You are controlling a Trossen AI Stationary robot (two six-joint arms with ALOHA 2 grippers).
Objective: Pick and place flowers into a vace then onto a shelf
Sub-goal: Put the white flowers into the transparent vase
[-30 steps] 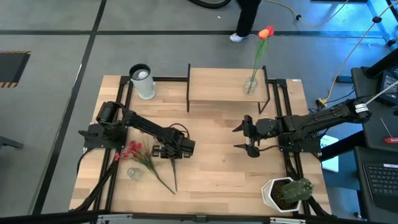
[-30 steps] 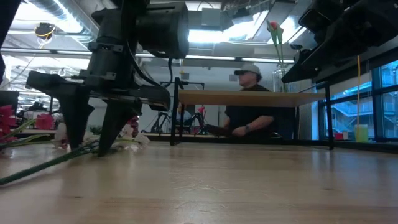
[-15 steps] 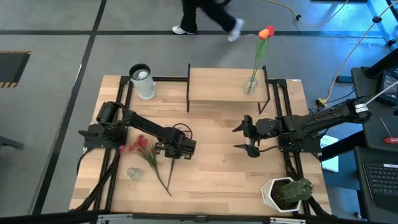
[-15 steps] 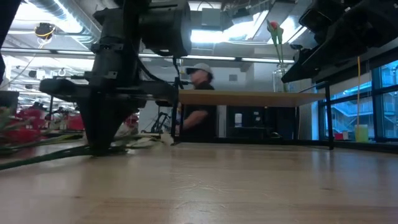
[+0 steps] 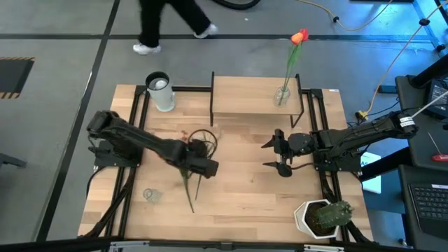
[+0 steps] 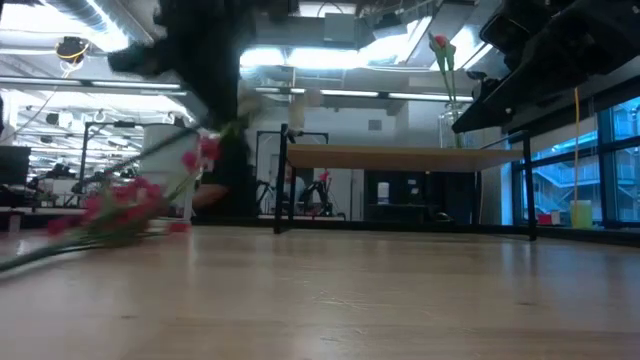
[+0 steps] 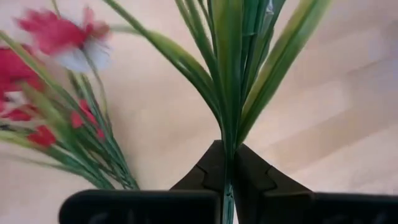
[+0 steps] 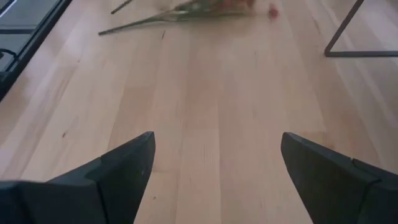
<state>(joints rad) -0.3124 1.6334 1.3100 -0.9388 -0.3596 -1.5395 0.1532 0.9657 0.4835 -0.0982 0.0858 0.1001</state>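
A bunch of flowers with green stems, leaves and pale white blossoms sits in my shut left gripper, left of the table's middle. Its stems trail toward the near edge. The shelf stands at the far edge. It carries a glass vase with an orange tulip. My right gripper stands open near the right side, with nothing between its fingers. My left gripper pinches the green stems of the bunch between its two fingers, just below where the leaves fan out. The blossom end is up beside the gripper. I cannot tell whether the long stem end lies on the tabletop.
A white cup stands at the far left corner and a small clear glass at the near left. A green cactus in a white pot sits at the near right corner. A person walks past on the floor beyond the far edge.
My left gripper has shut on the flower stems lying on the table, taken hold and gone up. The bunch has come up with it, its blossom end swinging off the tabletop. The person has walked across behind the table.
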